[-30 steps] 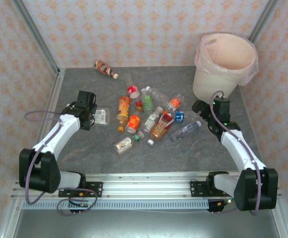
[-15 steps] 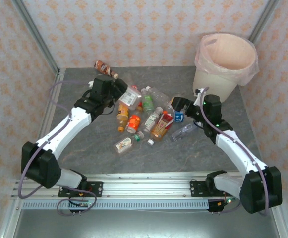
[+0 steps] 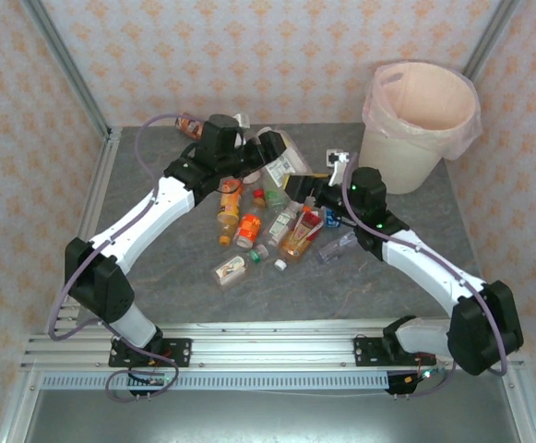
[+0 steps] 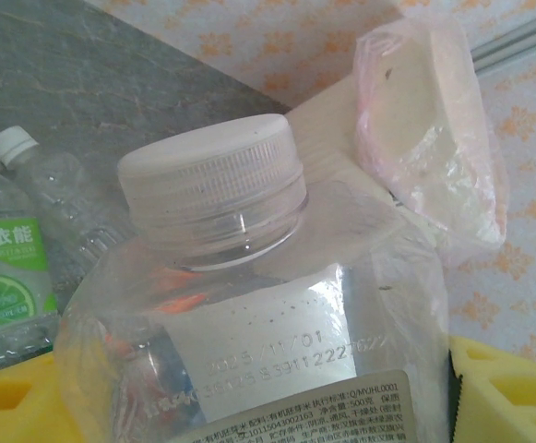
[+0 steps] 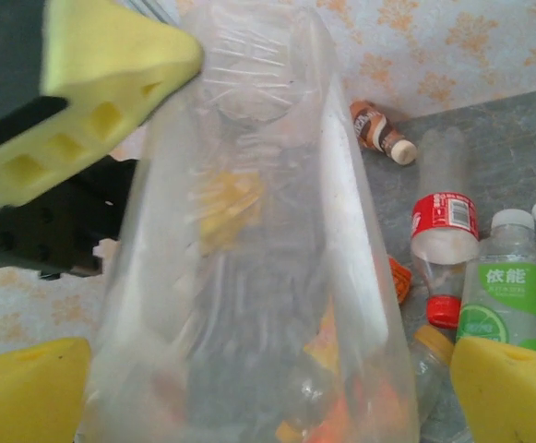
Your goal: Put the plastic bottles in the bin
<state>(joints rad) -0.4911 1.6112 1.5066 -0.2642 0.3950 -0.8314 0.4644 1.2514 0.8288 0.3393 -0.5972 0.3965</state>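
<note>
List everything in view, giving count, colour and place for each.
bin: one, cream with a pink liner, far right corner of the table
held bottle: one, clear with a white cap, above the heap's far side, between the two grippers
bottles: about ten, clear with orange, red, green or blue labels, heaped mid-table
brown bottle: one, brown, lying by the back wall, apart from the heap
table: one, grey
left gripper: one, yellow pads, shut on the held bottle
right gripper: one, yellow pads, open on either side of the held bottle
</note>
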